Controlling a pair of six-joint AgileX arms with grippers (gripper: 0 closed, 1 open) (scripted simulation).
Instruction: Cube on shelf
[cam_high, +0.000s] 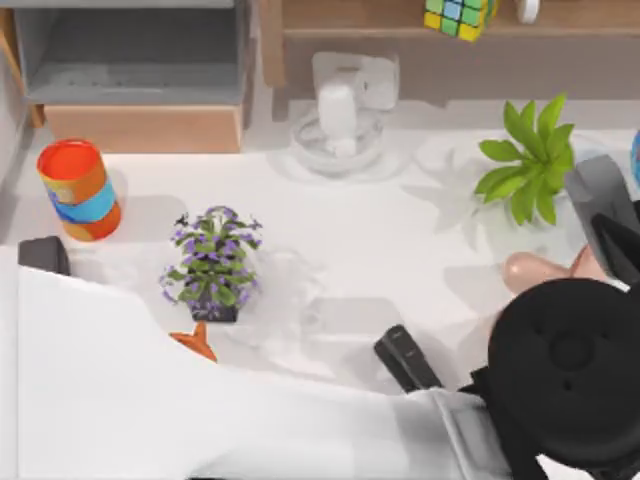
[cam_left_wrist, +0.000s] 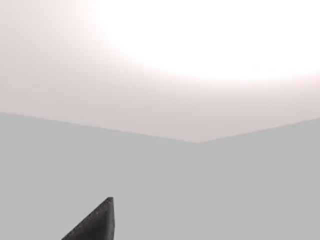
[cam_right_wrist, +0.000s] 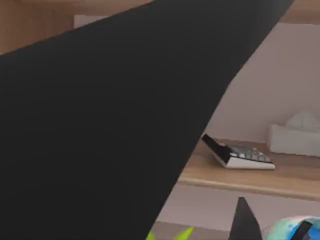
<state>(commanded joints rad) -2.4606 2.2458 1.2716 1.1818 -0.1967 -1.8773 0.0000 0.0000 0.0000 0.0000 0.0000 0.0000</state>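
The cube (cam_high: 455, 15), its faces gridded in green, yellow and blue, rests on the shelf (cam_high: 370, 30), a light-brown board with a taupe panel below it, beyond the table's far edge. Neither gripper touches it. My left arm lies as a long white shape across the near side, and a dark part of the left gripper (cam_high: 405, 358) shows near the right front. The right gripper (cam_high: 605, 215) is at the right edge beside the green plant, well short of the shelf. The right wrist view looks past a large black shape at the shelf board (cam_right_wrist: 280, 182).
A wooden box compartment (cam_high: 140, 60) stands far left. On the table are an orange and blue can (cam_high: 78, 190), a purple potted flower (cam_high: 212, 265), a green plant (cam_high: 530, 160), a clear white appliance (cam_high: 340, 125) and a pink object (cam_high: 545, 270). A calculator (cam_right_wrist: 240, 155) and tissue box (cam_right_wrist: 295, 135) sit on the shelf.
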